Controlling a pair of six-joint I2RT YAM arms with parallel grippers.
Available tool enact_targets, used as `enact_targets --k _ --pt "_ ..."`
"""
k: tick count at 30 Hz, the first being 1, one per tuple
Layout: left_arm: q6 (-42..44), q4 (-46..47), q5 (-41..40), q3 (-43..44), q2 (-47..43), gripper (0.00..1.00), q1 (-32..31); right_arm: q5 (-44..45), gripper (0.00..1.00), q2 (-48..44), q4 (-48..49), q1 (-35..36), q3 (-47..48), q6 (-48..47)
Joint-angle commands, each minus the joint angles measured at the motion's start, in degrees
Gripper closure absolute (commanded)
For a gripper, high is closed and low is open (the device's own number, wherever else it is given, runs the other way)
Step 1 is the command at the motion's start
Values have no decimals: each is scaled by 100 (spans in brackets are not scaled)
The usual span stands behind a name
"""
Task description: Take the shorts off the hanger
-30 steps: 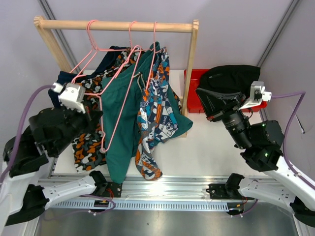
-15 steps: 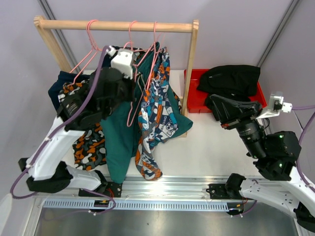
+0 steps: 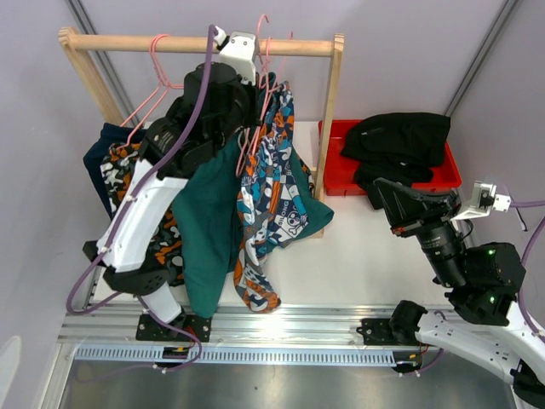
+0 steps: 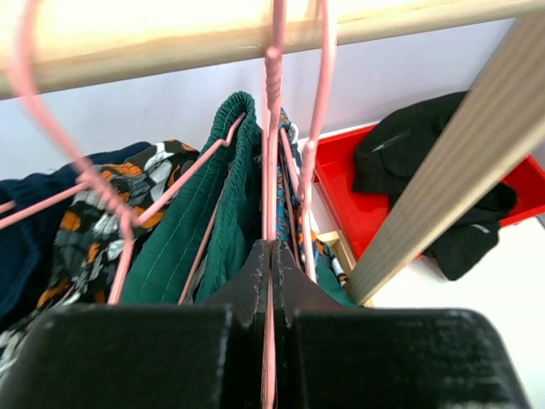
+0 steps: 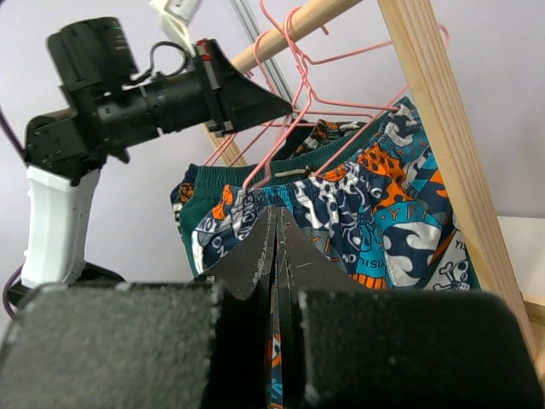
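My left gripper point(image 3: 254, 72) is raised to the wooden rail point(image 3: 128, 43) and shut on the neck of a pink hanger point(image 3: 263, 34); the wrist view shows the wire point(image 4: 270, 170) pinched between the jaws point(image 4: 271, 249). That hanger's hook stands above the rail. Teal green shorts point(image 3: 209, 221) and cartoon-print shorts point(image 3: 272, 196) hang below, camouflage point(image 3: 149, 247) and navy point(image 3: 98, 162) pairs to the left. Black shorts point(image 3: 400, 141) lie in the red bin point(image 3: 332, 183). My right gripper point(image 3: 383, 192) is shut and empty, in front of the bin; in its wrist view point(image 5: 274, 213) it faces the cartoon-print shorts point(image 5: 400, 221).
The rack's right wooden post point(image 3: 332, 111) stands between the hanging shorts and the bin. Two more pink hangers point(image 3: 157, 68) hook the rail further left. The rack's left post point(image 3: 89, 81) slants at the back left.
My left arm swung up from the left side to the rail with a hanger, whose hook now rises above the rail. My right arm drew back from the bin.
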Motion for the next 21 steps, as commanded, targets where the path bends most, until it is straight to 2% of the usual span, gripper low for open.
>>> enact_targets --k 1,7,12,17,18,21 --pt "118 263 347 287 249 100 175 178 100 -131 0 13 -54 77" --pt "4 149 278 191 364 100 386 266 100 -351 -27 4 -273 138" --pt "-119 254 225 -659 -119 100 413 266 100 -421 17 4 -432 270" --pt "-163 202 58 -891 -532 98 413 161 100 -395 26 13 -450 384" --pt "-146 193 58 -873 -637 96 404 134 100 -386 26 4 -441 411" --pt "-84 140 127 -829 -752 66 404 47 100 -316 -17 13 -362 463"
